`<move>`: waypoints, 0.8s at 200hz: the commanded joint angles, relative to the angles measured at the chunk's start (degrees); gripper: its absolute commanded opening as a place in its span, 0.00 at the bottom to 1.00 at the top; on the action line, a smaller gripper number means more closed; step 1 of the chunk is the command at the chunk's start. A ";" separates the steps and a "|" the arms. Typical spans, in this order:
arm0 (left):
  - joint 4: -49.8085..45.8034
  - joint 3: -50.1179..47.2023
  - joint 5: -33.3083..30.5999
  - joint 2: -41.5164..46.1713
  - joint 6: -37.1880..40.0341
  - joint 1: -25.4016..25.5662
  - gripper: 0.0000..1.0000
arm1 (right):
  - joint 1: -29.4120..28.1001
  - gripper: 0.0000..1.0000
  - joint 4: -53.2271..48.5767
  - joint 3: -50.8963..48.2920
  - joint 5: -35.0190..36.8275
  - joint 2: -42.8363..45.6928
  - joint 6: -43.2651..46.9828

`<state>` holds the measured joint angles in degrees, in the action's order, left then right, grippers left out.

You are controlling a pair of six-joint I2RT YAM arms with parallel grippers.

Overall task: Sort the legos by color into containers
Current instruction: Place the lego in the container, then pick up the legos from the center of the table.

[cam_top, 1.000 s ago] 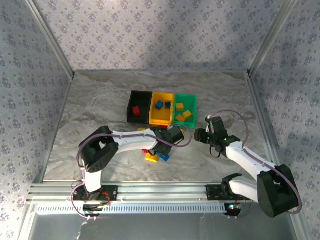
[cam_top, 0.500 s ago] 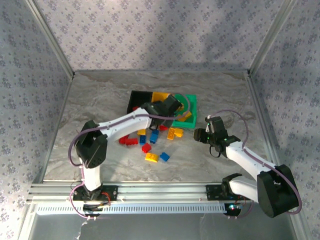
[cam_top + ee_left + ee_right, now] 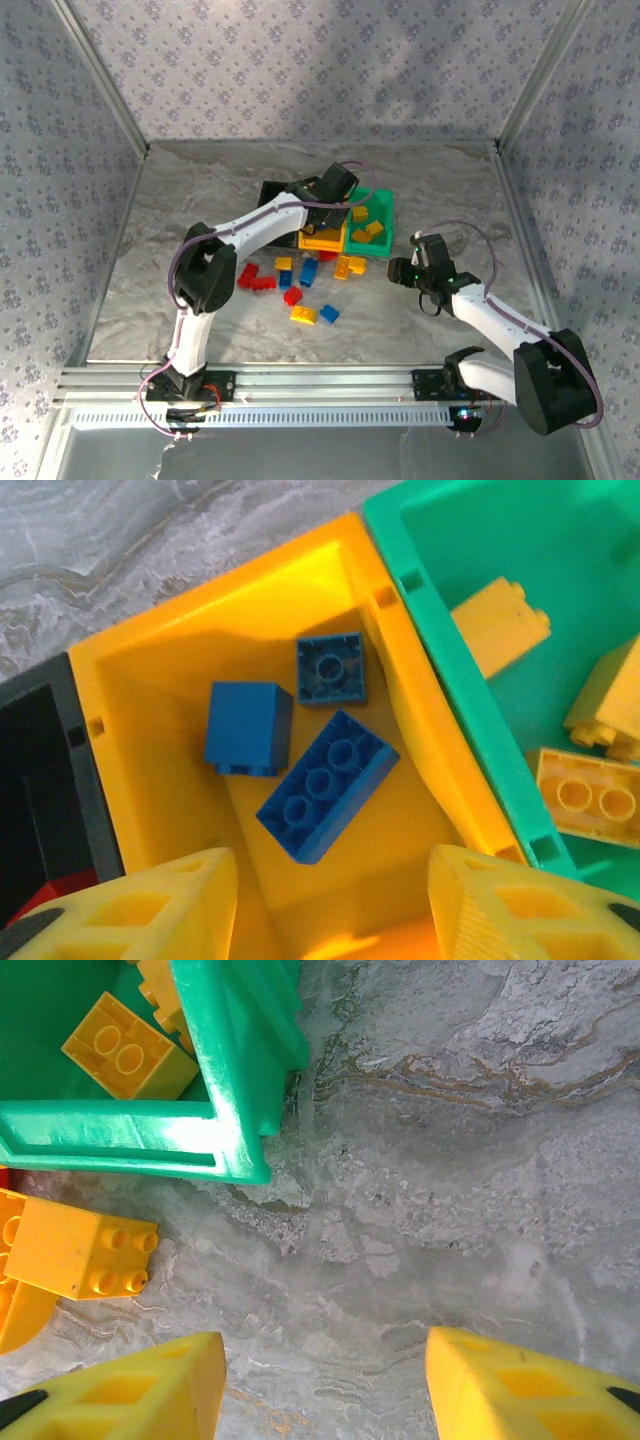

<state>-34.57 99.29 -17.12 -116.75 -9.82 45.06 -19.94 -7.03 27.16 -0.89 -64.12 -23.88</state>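
Left wrist cam sees inside yellow bin (image 3: 150, 670): long blue lego (image 3: 328, 785) lying diagonal, lower-left to upper-right. In top cam, arm covers it. Left hand (image 3: 330, 910) spread, empty. Right hand (image 3: 325, 1380) spread over table (image 3: 450, 1160).

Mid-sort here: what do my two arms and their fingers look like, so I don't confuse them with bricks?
The left arm and right arm both have white links with black joint housings and thin purple cables looping alongside. The left fingers are yellow wedges with latticed cut-outs; the right fingers match.
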 commanded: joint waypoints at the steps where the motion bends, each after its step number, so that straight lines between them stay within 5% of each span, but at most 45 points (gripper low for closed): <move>1: 1.66 -4.69 2.07 7.24 -1.43 0.14 0.59 | -0.01 0.57 0.40 -0.24 0.01 0.23 0.59; 70: 12.48 -25.78 7.14 23.89 -5.81 -0.73 0.60 | -1.28 0.57 0.11 0.96 -0.13 -2.45 1.10; 160: 16.21 -43.13 9.29 37.78 -9.70 -8.29 0.60 | -5.45 0.57 -1.00 3.59 2.14 -5.91 2.07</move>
<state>-20.23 58.46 -9.82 -83.13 -17.96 38.30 -23.42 -7.20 28.38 -0.45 -68.88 -23.18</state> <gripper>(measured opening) 0.600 0.574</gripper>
